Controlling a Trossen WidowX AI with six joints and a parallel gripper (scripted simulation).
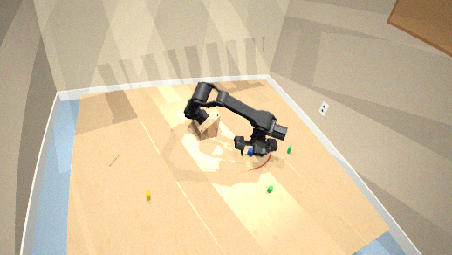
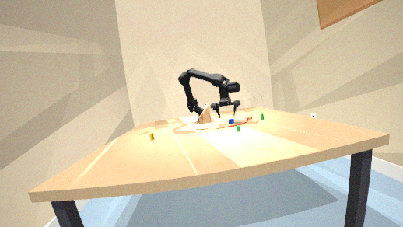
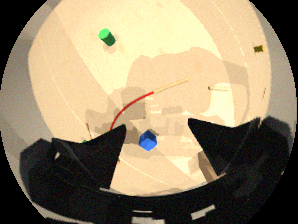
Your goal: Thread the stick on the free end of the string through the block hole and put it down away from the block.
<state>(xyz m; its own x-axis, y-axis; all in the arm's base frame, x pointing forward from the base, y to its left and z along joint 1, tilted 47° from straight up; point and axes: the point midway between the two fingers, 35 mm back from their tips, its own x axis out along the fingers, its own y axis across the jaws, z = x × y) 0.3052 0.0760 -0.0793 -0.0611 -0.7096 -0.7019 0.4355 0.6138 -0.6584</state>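
The thin stick [image 1: 243, 171] [image 3: 171, 86] lies on the table at the end of the red string [image 1: 264, 163] [image 2: 243, 124] [image 3: 127, 106]. The string curves back toward the round button [image 2: 249, 117], which the gripper hides in the top view. The wooden block [image 1: 209, 129] [image 2: 205, 116] [image 3: 206, 165] stands on the table near the arm's base, and no string shows at it. My gripper [image 1: 257, 153] [image 2: 227, 116] [image 3: 157, 124] is wide open and empty, above the table near the blue cube. It is apart from the stick; a finger hides part of the string in the wrist view.
A blue cube [image 1: 250, 152] [image 2: 231, 121] [image 3: 148, 141] lies below the gripper. A loose stick [image 1: 214, 168] [image 3: 218, 89] lies beyond the string's stick, another [image 1: 114, 160] farther left. Two green pieces [image 1: 290, 149] [image 1: 270, 189] and a yellow piece [image 1: 148, 195] [image 2: 152, 136] stand around.
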